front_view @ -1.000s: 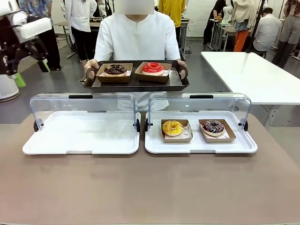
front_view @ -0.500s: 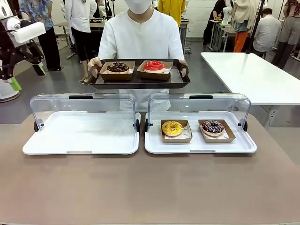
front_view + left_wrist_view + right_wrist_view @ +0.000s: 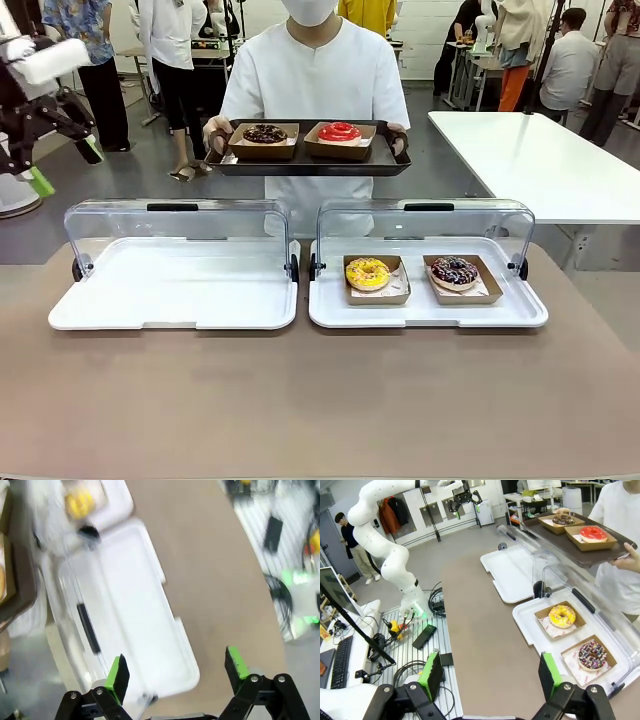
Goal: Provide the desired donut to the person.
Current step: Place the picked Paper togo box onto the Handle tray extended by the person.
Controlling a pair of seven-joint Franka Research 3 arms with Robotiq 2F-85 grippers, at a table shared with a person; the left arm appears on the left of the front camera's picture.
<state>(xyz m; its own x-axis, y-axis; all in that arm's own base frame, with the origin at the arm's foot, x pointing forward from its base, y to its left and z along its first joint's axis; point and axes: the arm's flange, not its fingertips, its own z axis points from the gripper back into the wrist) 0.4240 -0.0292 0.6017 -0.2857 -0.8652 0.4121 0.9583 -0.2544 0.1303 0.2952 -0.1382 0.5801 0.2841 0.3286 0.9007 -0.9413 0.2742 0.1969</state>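
Person [image 3: 312, 70]: we see them standing at the far side of the table, both hands holding a dark tray [image 3: 310, 165] at chest height.
Tray contents: we count two boxed donuts, a chocolate one [image 3: 265, 134] on our left and a red-glazed one [image 3: 339, 132] on our right.
Right case [image 3: 428, 300]: lid up; it holds a yellow donut [image 3: 367, 273] and, beside it, a chocolate sprinkled donut [image 3: 455, 270], each in its own paper box.
Left case [image 3: 175, 290]: lid up, white floor bare.
Left gripper [image 3: 62, 160]: raised at our far left, well apart from every donut, fingers spread wide with nothing between them.
Right gripper [image 3: 490, 672]: fingers apart and empty, above the table's near edge; the yellow donut lies ahead of it, well clear.
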